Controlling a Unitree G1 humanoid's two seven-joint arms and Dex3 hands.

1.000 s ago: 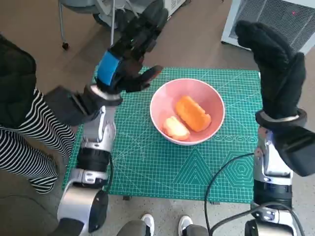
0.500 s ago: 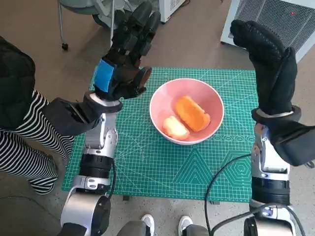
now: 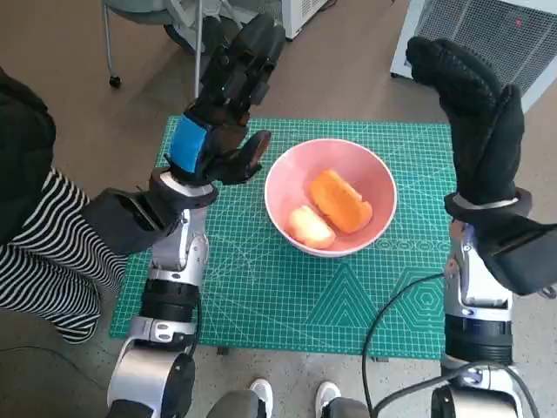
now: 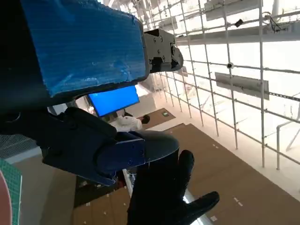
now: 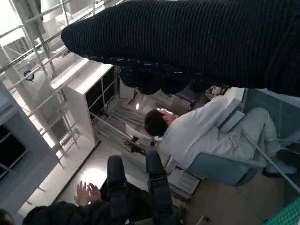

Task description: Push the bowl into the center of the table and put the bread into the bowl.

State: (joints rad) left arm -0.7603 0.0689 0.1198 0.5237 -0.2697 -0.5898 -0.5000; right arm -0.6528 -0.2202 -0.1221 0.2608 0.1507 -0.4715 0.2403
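Observation:
A pink bowl [image 3: 331, 197] stands near the middle of the green cutting mat [image 3: 261, 287] in the head view. Two pieces of orange-brown bread [image 3: 341, 200] lie inside it, the smaller one [image 3: 310, 226] nearer me. My left hand [image 3: 224, 100] is raised above the mat's far left part, fingers spread and pointing up, holding nothing. My right hand [image 3: 474, 113] is raised over the mat's right edge, also empty, fingers extended. The left wrist view shows the left hand's blue-taped back [image 4: 84, 44] and the gloved right hand [image 4: 164, 197] beyond. The right wrist view shows the glove [image 5: 197, 42] and the room beyond.
A person in a striped garment [image 3: 43, 252] sits at the left of the table. A white grilled appliance [image 3: 487, 35] stands at the back right, chair legs [image 3: 113, 43] at the back left. A black cable [image 3: 392, 322] crosses the mat's near right. A seated person [image 5: 187, 129] shows in the right wrist view.
My left hand has barely moved. The right hand has shifted a little left. Bowl and bread have not moved.

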